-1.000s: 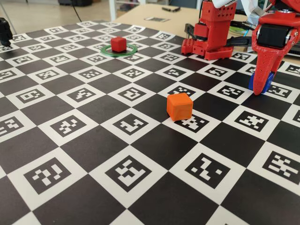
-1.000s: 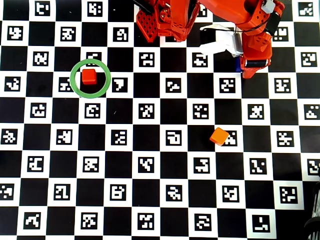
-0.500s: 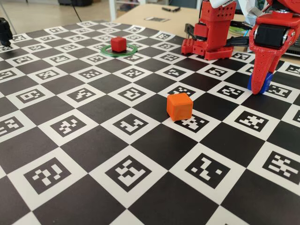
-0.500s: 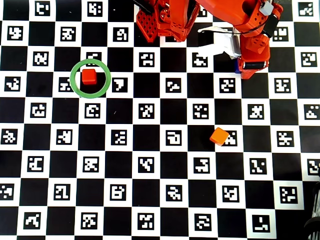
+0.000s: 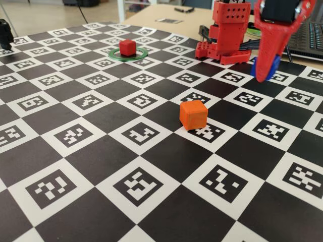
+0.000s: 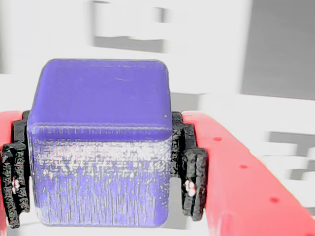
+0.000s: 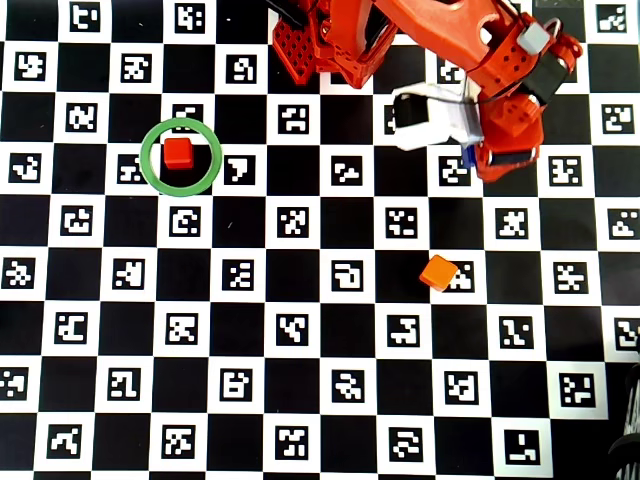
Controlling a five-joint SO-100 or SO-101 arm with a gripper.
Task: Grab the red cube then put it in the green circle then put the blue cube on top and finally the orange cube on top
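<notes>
While the blue cube (image 6: 101, 142) fills most of the wrist view, it sits squeezed between two black pads (image 6: 193, 169), one against each side face, with red fingers (image 6: 246, 187) behind them; the gripper (image 5: 263, 70) is clamped on it and holds it clear of the board (image 5: 101, 116); in the fixed view only a sliver of blue shows beside the red fingertip, hanging above the squares near the far right edge; in the overhead view the cube is almost wholly hidden under the arm, just a small blue edge (image 7: 468, 157) peeping out beside the white block on the wrist; below it the board in the wrist view is blurred to pale and grey patches.

The red cube (image 7: 178, 153) rests inside the green circle (image 7: 148, 172), a little above centre in the overhead view, well apart from the gripper on the right of the board; in the fixed view it stands upright within the ring; the orange cube (image 5: 193, 114) lies alone near the middle of the board, turned at an angle to the squares in the overhead view, between the ring and the gripper but nearer the camera in the fixed view; the red base of the arm (image 5: 227, 38) stands at the far edge.
</notes>
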